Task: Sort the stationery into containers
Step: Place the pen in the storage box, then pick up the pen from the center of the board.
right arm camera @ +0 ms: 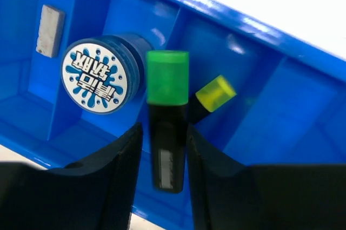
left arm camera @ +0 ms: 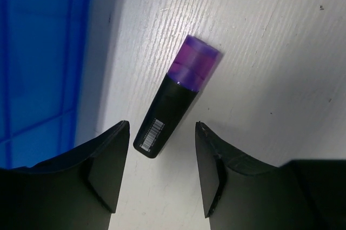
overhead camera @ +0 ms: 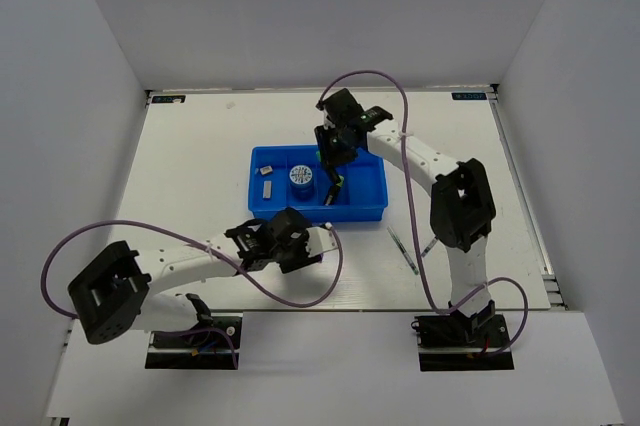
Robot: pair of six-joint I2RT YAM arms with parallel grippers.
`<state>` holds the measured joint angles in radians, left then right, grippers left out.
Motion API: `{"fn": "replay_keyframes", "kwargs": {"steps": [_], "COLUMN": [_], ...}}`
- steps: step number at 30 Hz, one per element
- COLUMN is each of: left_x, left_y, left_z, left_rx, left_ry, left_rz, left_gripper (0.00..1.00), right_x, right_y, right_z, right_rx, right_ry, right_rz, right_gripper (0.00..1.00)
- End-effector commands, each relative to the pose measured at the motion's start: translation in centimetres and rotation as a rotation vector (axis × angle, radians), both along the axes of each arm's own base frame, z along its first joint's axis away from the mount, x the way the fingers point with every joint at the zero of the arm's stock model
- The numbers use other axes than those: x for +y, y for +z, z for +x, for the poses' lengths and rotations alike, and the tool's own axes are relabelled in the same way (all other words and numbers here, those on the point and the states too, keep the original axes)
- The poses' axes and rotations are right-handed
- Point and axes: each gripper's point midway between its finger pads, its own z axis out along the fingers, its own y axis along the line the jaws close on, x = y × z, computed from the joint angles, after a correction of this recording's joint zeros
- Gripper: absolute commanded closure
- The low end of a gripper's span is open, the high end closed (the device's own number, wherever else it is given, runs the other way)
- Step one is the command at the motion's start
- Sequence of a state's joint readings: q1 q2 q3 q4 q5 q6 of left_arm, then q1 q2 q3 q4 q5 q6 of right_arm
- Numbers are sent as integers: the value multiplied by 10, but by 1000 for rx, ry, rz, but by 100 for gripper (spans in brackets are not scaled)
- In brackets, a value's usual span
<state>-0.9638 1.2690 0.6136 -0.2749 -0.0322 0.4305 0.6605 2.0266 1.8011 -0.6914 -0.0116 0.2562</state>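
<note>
A purple-capped black highlighter lies on the white table beside the blue tray. My left gripper is open, with a finger on each side of the highlighter's barcode end and not touching it. My right gripper is shut on a green-capped highlighter, held roughly level over the tray. Under it a yellow-capped highlighter lies in the same compartment. The blue-white roll sits one compartment over, and a grey-white block lies in the one beyond. From above, the right gripper hangs over the tray.
Two thin pens lie on the table to the right of the tray, near the right arm. The left gripper sits just in front of the tray's near wall. White walls enclose the table on three sides.
</note>
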Motion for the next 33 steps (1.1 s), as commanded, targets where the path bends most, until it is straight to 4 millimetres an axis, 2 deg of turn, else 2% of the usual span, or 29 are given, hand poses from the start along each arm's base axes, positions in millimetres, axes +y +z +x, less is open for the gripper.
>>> {"fn": "replay_keyframes", "kwargs": {"steps": [1,4,8,10,11,13,14,15,16,17,19,20,23,25,26,27,29,30,33], "left_x": [-17,-19,-20,-21,-22,-22,-24,-24,-24,-24,-21,-20,-18,-13,-14,-13,-14,-16,-13], "left_y": [10,5,-1,-4,-5,-11,-11,-14,-15,-16,-22,-25,-31,-36,-37,-36,-38,-39,-40], "left_z": [7,9,13,14,16,15,15,14,14,12,6,1,-15,-23,-28,-31,-38,-43,-51], "left_rx": [-45,-51,-61,-60,-63,-51,-49,-36,-29,-21,22,45,137,197,221,247,290,316,328], "left_ry": [-52,-69,-75,-80,-86,-90,-96,-98,-97,-101,-100,-110,-127,-127,-139,-133,-129,-118,-108], "left_rz": [-28,1,16,29,38,53,54,59,64,63,78,86,93,118,117,124,118,110,122], "left_gripper": [37,37,36,36,36,36,36,37,39,44,51,52,52,52,57,60,66,69,77], "right_x": [12,11,8,4,1,-2,-7,-9,-11,-18,-24,-28,-37,-46,-51,-52,-54,-61,-70], "right_y": [8,7,18,31,26,42,39,42,53,49,60,58,72,67,76,70,79,75,82], "right_z": [2,7,4,5,1,-2,-3,-5,-7,-7,-11,-13,-16,-18,-17,-22,-26,-27,-32], "right_rx": [53,62,60,36,53,25,40,42,27,38,36,46,27,53,38,57,42,52,38], "right_ry": [-10,-11,15,18,21,29,25,25,28,16,18,16,11,-5,-12,-9,-3,-15,-16], "right_rz": [79,94,127,155,157,186,191,199,218,217,246,247,279,288,304,305,324,322,337], "right_gripper": [57,39,30,30,30,30,30,30,30,30,30,30,30,30,30,30,30,30,30]}}
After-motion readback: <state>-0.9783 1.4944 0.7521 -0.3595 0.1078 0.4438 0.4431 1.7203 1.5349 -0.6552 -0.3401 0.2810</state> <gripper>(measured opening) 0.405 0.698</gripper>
